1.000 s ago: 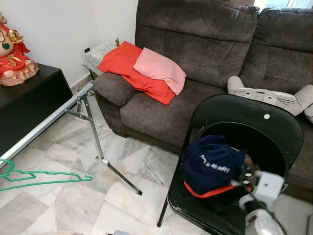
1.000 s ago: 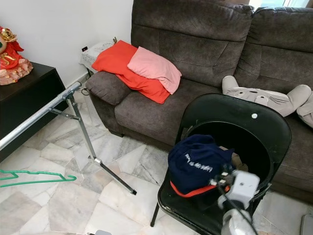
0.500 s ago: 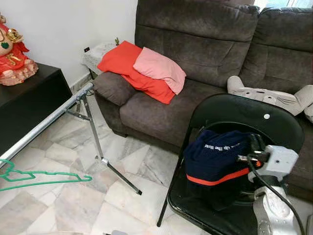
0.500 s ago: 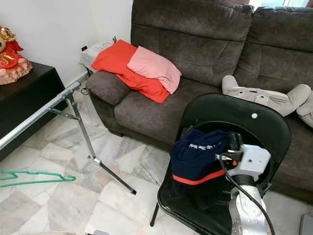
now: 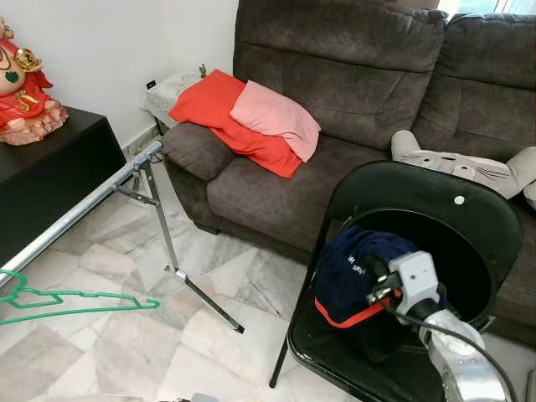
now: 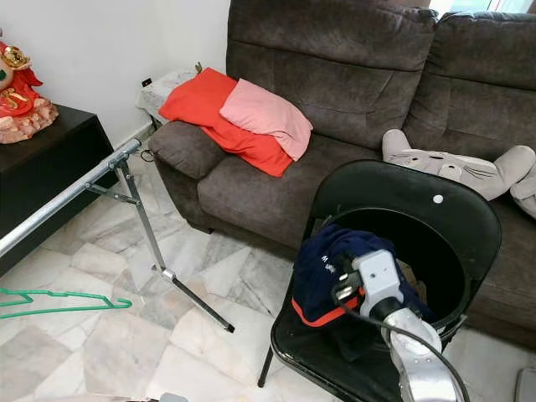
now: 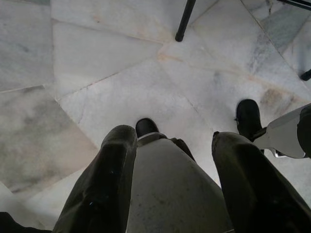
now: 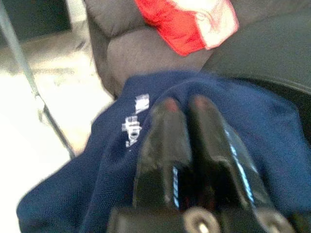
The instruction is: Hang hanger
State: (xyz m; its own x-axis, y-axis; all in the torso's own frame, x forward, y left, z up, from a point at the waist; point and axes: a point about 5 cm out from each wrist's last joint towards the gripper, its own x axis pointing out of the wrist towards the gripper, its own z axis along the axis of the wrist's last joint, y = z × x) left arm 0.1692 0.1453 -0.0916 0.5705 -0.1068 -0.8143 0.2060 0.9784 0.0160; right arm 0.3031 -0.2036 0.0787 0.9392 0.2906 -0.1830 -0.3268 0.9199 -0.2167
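Pinching soft navy knit shirt (image 5: 352, 268), right pincer (image 8: 185, 108).

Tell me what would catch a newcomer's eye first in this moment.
First, the right gripper, fingers pinched shut on a navy shirt with an orange hem, over the seat of a black folding chair. Next, a bright orange cloth and a pink pillow draped over the arm of the dark brown sofa behind. At far left, a green hanger hangs off a slanted metal rail.
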